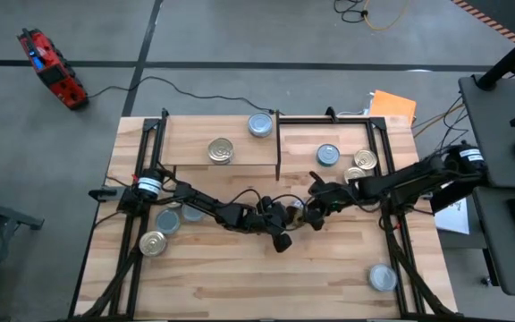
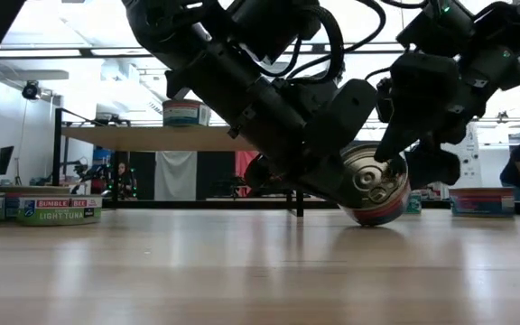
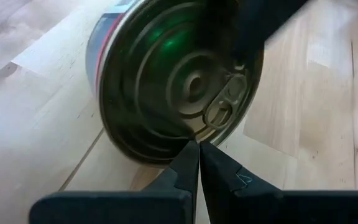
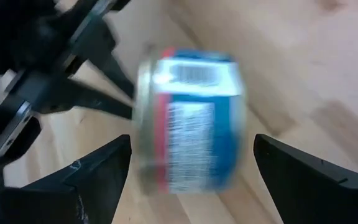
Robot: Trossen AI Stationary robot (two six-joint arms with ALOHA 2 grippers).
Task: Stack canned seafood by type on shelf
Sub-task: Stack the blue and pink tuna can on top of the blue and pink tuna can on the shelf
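Your left pincer [image 3: 197,152] is pressed fully shut, holding nothing — its closed tips sit right at the lower rim of a tin [image 3: 173,81] that is tipped up on its edge on the tabletop [image 1: 266,277], pull-tab lid facing that pincer. Your right pincer [image 4: 188,162] stands wide open on the far side of the same tin, one finger [image 4: 98,168] on each side of the blue-and-red label; neither finger is visibly touching it, so nothing is gripped there. From the low view you see the tilted tin [image 2: 376,185] just between the two pincers, resting on its rim.

Beyond the pincers, the shelf [image 1: 217,161] carries two tins: a golden-lidded tin [image 1: 221,150] and a silver-lidded tin [image 1: 260,124] near the upright panel. Behind your right pincer three more tins [image 1: 347,163] cluster on the tabletop past the shelf's end. Beside your left arm lie at least three further tins [image 1: 159,233] — and a lone tin [image 1: 383,277] sits well apart from your right pincer, near the tabletop's front corner.
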